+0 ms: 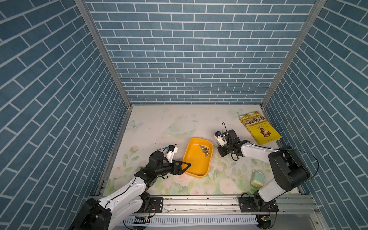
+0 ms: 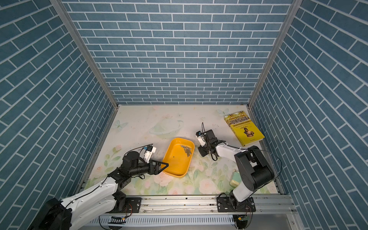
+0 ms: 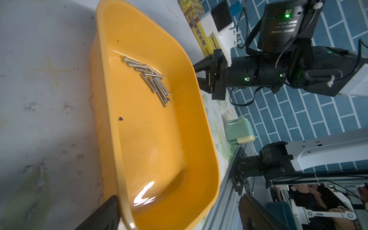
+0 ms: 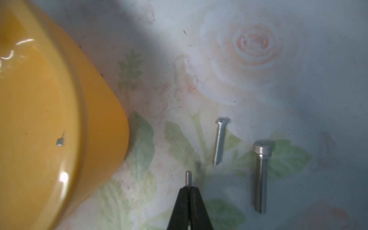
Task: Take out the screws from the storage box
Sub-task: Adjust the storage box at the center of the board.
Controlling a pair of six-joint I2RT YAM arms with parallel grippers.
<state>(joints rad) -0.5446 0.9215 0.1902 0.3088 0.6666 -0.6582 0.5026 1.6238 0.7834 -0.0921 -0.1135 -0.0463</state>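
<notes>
The left arm (image 1: 127, 189) and the right arm (image 1: 253, 152) are built of glossy white shell links joined by rounded black joint housings. Thin black cables are run along the shells and fastened with white ties; one cable (image 1: 318, 164) is looped wide of the right arm. A white wrist camera block (image 1: 171, 154) with a blue connector is mounted near each tip, behind black wedge-shaped jaws. Green indicator lights (image 3: 287, 15) and a white-printed label (image 3: 282, 29) are carried on the black housings. Black base plates (image 1: 245, 206) are screwed to an aluminium rail (image 1: 199, 201), with red and black wires beside them.
</notes>
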